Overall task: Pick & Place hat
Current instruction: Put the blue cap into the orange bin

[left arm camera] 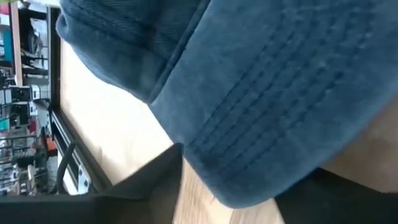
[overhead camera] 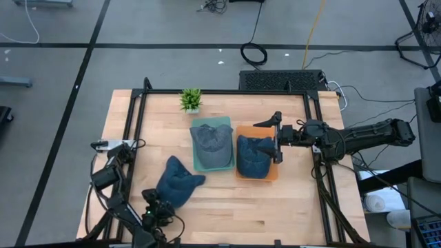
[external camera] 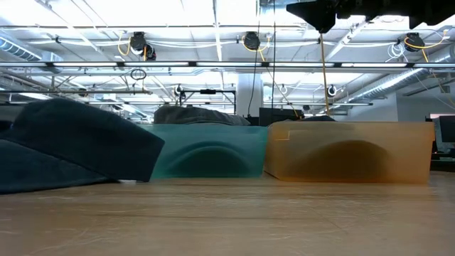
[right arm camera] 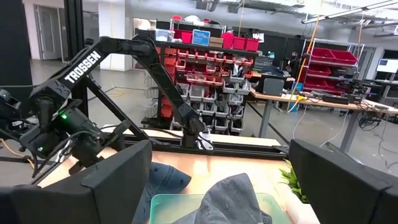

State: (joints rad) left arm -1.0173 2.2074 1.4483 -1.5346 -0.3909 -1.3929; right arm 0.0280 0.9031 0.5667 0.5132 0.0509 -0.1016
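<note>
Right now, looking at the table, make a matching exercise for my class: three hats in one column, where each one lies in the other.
Hats:
1. grey hat
2. blue hat on the right
3. blue hat on the left

Places:
A. bare wooden table, at the left gripper
B. green bin
C. orange bin

Pairs: 1-B, 2-C, 3-A

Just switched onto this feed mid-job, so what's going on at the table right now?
Hats are being sorted into bins. A grey hat already sits in the teal bin, and a blue hat sits in the orange bin. A third blue hat lies on the wooden table near the front left. The left gripper is at that hat's brim, fingers on either side of it. The right gripper hovers open above the orange bin's edge, holding nothing.
</note>
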